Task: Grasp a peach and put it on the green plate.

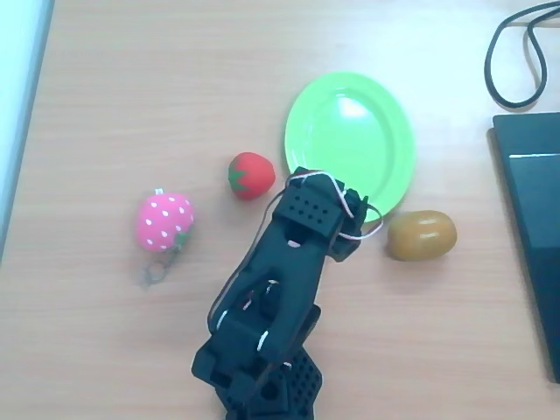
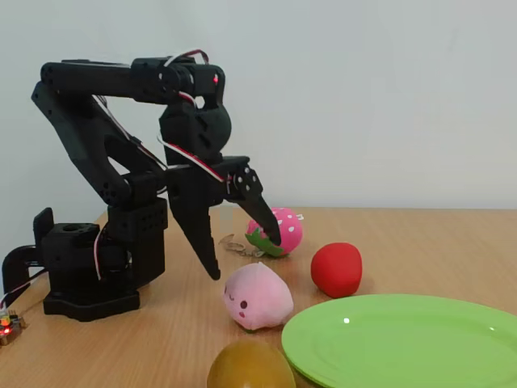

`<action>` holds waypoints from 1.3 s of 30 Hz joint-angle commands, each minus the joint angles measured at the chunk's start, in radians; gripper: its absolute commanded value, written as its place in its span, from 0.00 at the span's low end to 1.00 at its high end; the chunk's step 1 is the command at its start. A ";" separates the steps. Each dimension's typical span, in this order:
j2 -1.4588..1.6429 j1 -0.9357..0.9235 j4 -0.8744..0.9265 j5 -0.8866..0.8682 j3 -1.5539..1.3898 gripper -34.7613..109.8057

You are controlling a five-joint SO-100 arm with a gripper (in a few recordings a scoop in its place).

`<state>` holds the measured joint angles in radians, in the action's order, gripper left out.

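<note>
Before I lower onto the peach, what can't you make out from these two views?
- Small pale pink soft-toy peach: in the overhead view the black arm covers it.
- End effector: open above the peach in the fixed view; from overhead its fingertips are hidden under the arm.
- Bright lime-green oval plastic plate: cut off by the fixed view's right and bottom edges.
- Glossy brown oval toy fruit: cut off by the bottom edge.

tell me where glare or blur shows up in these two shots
Overhead view: a white glare patch sits on the green plate, the picture is soft overall, and the table's left edge is washed out. Fixed view: a small highlight dot near the plate's far left rim; the brown fruit at the bottom edge looks slightly blurred.
</note>
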<state>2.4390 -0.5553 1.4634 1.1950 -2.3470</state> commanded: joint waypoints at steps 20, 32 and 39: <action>-0.127 0.015 -0.302 0.061 -0.172 0.57; -0.129 0.003 -0.371 0.098 -0.264 0.53; -0.110 0.002 -0.408 0.095 -0.305 0.51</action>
<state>2.3086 -0.5338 1.0569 1.2839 -2.6354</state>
